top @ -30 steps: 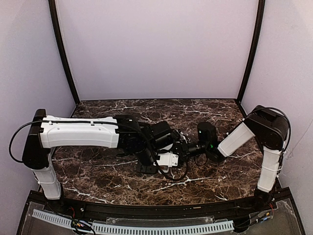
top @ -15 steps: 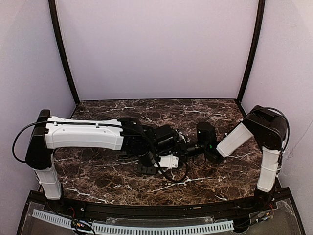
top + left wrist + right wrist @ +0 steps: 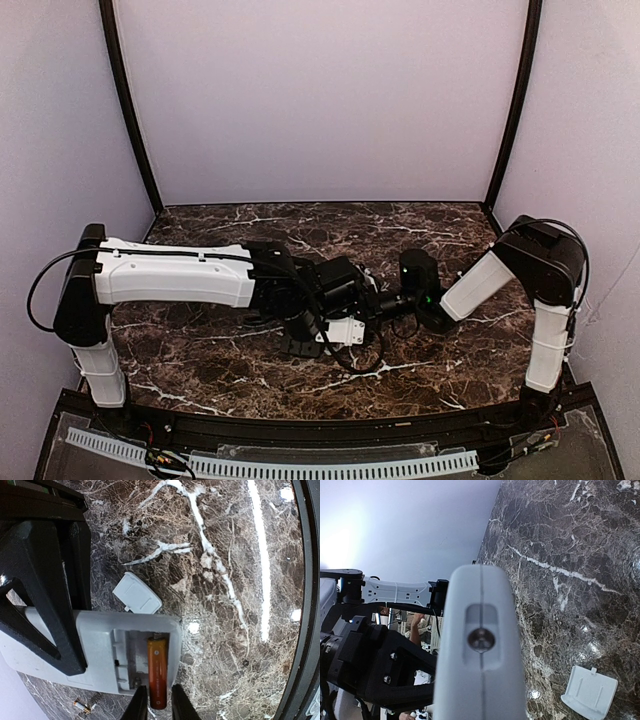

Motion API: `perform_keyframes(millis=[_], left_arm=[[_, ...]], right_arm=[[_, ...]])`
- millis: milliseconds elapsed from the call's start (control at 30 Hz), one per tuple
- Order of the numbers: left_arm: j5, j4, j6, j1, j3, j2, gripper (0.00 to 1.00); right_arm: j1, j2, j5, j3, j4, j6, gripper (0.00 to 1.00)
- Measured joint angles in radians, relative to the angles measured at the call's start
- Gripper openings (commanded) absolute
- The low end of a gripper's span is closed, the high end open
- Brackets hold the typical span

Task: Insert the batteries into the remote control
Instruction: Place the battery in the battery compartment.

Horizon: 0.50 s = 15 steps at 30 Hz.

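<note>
The white remote control (image 3: 100, 635) lies back-up with its battery bay open. My right gripper (image 3: 385, 303) is shut on it; its black fingers (image 3: 55, 605) clamp the remote's left part in the left wrist view. The right wrist view shows the remote's end (image 3: 480, 680) head-on, which hides my right fingers. One orange battery (image 3: 156, 670) lies in the bay's right slot, its lower end sticking out over the rim. My left gripper (image 3: 157, 705) is open around that lower end. The left slot is empty. No second battery shows.
The small flat white square piece (image 3: 137, 594) lies on the dark marble table just beyond the remote; it also shows in the right wrist view (image 3: 589, 692). A tiny metal bit (image 3: 82, 707) lies on the table below the remote. Both arms meet at the table's middle (image 3: 360, 300).
The left arm has shifted slightly right and the right arm slightly left, so the two grippers are closer together at the table's middle.
</note>
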Motion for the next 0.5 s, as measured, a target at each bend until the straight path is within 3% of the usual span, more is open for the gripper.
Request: perform_keyframes(millis=[300, 500], left_arm=[[0.005, 0.0, -0.002, 0.0, 0.0, 0.001, 0.37], [0.0, 0.008, -0.011, 0.0, 0.0, 0.0, 0.42]], right_arm=[[0.0, 0.002, 0.0, 0.001, 0.005, 0.003, 0.0], [0.001, 0.002, -0.001, 0.001, 0.019, 0.008, 0.0]])
